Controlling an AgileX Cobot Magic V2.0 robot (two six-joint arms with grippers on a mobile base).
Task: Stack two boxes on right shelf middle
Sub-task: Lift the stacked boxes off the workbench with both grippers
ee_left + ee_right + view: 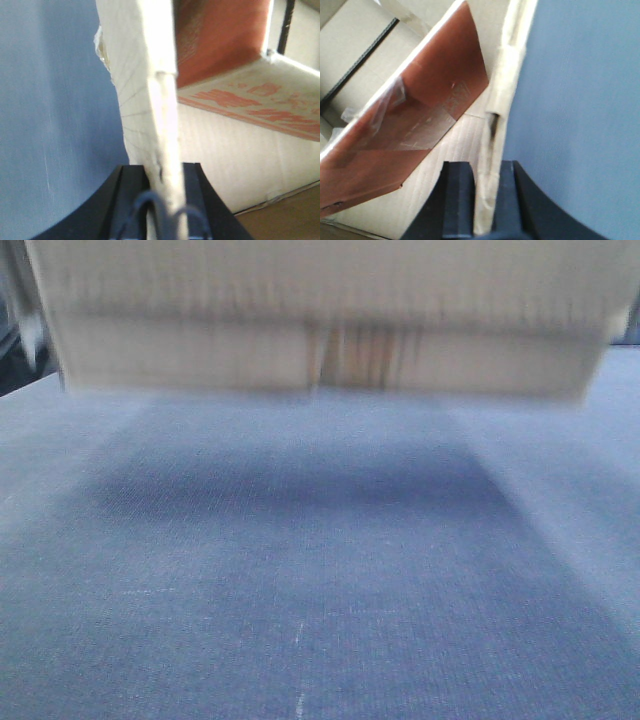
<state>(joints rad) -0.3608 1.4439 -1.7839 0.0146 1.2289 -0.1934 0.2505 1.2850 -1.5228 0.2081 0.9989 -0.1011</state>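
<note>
A brown cardboard box [320, 310] hangs blurred across the top of the front view, its tape strip mid-front, casting a shadow on the blue-grey surface [300, 570] below. My left gripper [165, 172] is shut on the box's left wall [145, 75], black fingers on either side of the cardboard edge. My right gripper [487, 170] is shut on the opposite wall [507, 75] the same way. The box is open at the top, and a reddish-brown flap [420, 125] with clear tape shows inside it. The shelf is out of view.
The blue-grey surface [50, 125] spreads under and to both sides of the box. A reddish printed carton face [240, 100] lies inside the box. Dark shapes show at the far left edge [15, 330] of the front view.
</note>
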